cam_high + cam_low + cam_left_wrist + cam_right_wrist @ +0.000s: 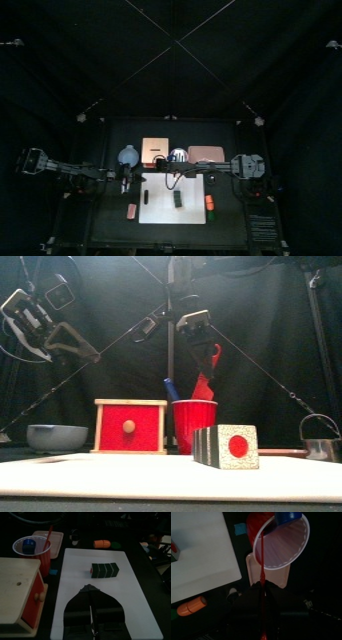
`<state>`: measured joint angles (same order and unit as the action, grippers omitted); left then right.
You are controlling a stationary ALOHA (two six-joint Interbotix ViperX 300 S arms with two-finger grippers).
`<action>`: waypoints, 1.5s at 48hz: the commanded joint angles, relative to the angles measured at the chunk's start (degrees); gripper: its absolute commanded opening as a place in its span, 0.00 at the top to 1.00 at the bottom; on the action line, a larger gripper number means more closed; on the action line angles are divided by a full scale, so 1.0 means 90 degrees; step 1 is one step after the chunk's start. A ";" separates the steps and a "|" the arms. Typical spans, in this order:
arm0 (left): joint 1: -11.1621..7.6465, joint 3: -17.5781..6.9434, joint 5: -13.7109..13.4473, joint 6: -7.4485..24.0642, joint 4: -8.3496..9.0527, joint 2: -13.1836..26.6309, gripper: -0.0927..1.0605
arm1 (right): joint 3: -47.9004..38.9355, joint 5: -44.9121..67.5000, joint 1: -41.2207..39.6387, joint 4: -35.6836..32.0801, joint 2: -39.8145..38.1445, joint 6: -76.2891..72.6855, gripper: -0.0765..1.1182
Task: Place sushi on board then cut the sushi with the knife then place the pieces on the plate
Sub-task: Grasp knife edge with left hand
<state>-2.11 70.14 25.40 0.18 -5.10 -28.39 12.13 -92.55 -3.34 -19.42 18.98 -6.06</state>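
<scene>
One sushi roll (105, 570), dark green, blocks together, lies on the white cutting board (130, 599) at the middle of the table (107, 225). Right claw (260, 587): clamped on the red knife (203, 381), whose lower end is at the red cup (194, 424) mouth, beside the blue knife (171, 389). Left claw (89, 588): closed, empty, above the board. Wooden box (17, 587) alongside.
</scene>
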 commanded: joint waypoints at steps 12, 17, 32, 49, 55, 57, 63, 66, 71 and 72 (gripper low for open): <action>0.0010 -0.0049 0.0020 0.0010 -0.0010 -0.0010 0.93 | 0.0381 -0.0059 -0.0039 0.0029 -0.0820 -0.0010 0.60; 0.0010 -0.0059 0.0020 0.0010 -0.0010 -0.0049 0.93 | 0.0400 -0.0098 -0.0010 0.0020 -0.1113 -0.0039 0.60; 0.0010 -0.0059 0.0020 0.0010 0.0010 -0.0518 0.93 | 0.0293 -0.0098 0.0332 -0.0303 -0.2188 -0.0176 0.60; 0.0020 -0.0098 0.0068 0.0020 0.0039 -0.1230 0.93 | -0.1045 0.1289 0.1279 -0.0840 -0.3545 -0.1475 0.60; 0.0010 -0.0146 0.0107 0.0020 0.0098 -0.1328 0.93 | -0.1953 0.2207 0.1445 -0.0840 -0.4072 -0.2051 0.60; 0.0010 -0.0176 0.0127 0.0020 0.0117 -0.1328 0.93 | -0.2246 0.2539 0.1475 -0.0840 -0.4238 -0.2236 0.60; 0.0010 -0.0293 0.0303 0.0000 0.0117 -0.1328 0.92 | -0.3154 0.3652 0.1514 -0.0771 -0.4707 -0.2607 0.60; 0.0010 -0.0332 0.0361 -0.0010 0.0107 -0.1328 0.91 | -0.3721 0.4463 0.1514 -0.0762 -0.4932 -0.2734 0.60; 0.0010 -0.0420 0.0371 -0.0020 0.0107 -0.1318 0.84 | -0.4580 0.5830 0.1484 -0.0742 -0.5195 -0.2793 0.60; 0.0000 -0.0449 0.0371 -0.0020 0.0107 -0.1328 0.82 | -0.4756 0.6123 0.1484 -0.0732 -0.5234 -0.2793 0.60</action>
<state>-2.11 68.20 28.04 0.09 -4.31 -40.34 -26.37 -46.23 10.20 -26.19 -25.40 -31.03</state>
